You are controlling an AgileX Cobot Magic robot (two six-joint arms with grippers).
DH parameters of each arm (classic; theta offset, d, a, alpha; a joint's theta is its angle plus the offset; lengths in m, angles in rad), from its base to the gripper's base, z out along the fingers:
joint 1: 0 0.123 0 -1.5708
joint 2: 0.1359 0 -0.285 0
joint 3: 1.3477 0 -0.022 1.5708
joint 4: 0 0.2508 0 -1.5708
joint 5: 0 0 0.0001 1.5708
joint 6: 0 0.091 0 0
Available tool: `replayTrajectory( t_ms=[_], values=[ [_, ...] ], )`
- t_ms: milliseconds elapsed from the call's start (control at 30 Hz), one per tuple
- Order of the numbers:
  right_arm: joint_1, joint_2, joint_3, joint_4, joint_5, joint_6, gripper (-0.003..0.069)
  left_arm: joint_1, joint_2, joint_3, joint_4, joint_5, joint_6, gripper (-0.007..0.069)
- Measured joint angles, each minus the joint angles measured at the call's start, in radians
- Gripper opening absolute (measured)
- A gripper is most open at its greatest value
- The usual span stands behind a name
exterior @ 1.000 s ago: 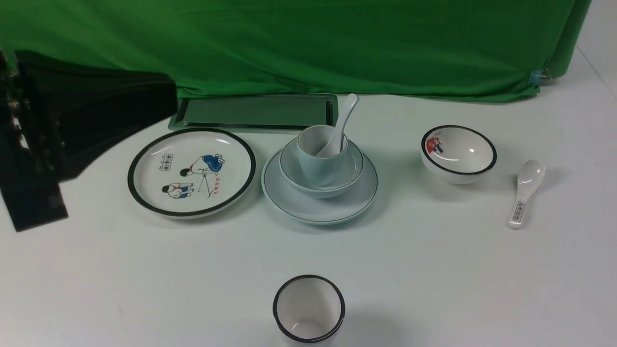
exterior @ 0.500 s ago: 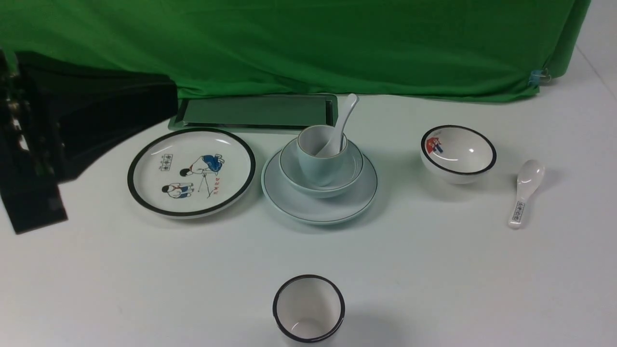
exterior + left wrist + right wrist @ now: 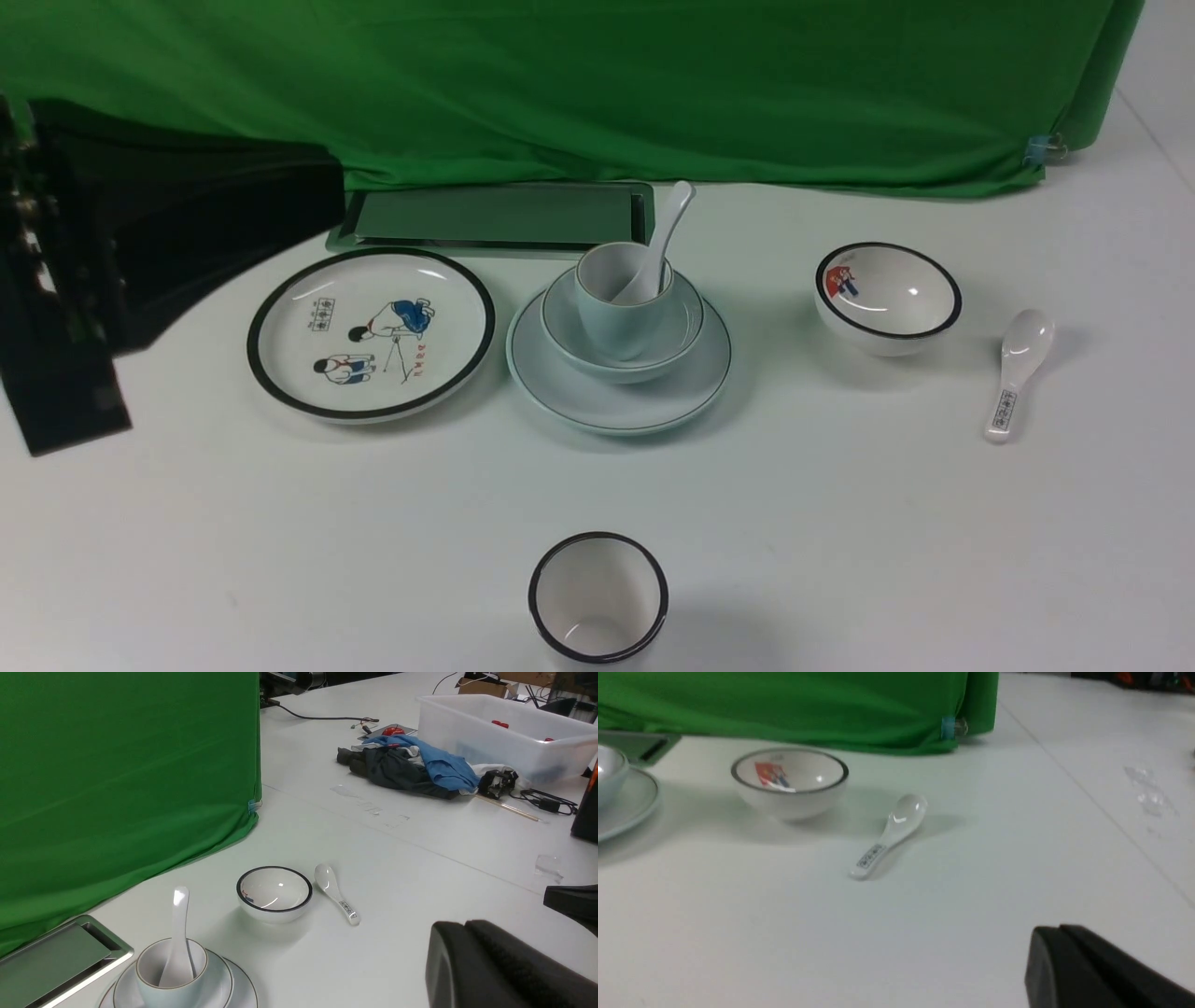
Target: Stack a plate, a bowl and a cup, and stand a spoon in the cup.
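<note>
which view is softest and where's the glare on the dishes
Right wrist view is softest: the printed spoon and picture bowl have blurred edges. Front view is sharper, with small glare spots inside that bowl and on the cartoon plate. Left wrist view is crisp, with a bright highlight on the plain spoon handle.

At the left edge of the front view, the left arm (image 3: 56, 308) is the only thing that differs from the earlier pictures. Its dark lower corner, which sat a little higher a second ago, now reaches slightly further down the frame.
</note>
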Motion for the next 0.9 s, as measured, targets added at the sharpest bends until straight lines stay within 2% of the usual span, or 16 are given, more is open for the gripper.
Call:
replayTrajectory(
  t_ms=[900],
  values=[
    [0.0,-0.001,0.0,0.012,0.017,0.0,0.0049,0.0,0.0,0.0,0.0,0.001,0.0,-0.0031]
  ],
)
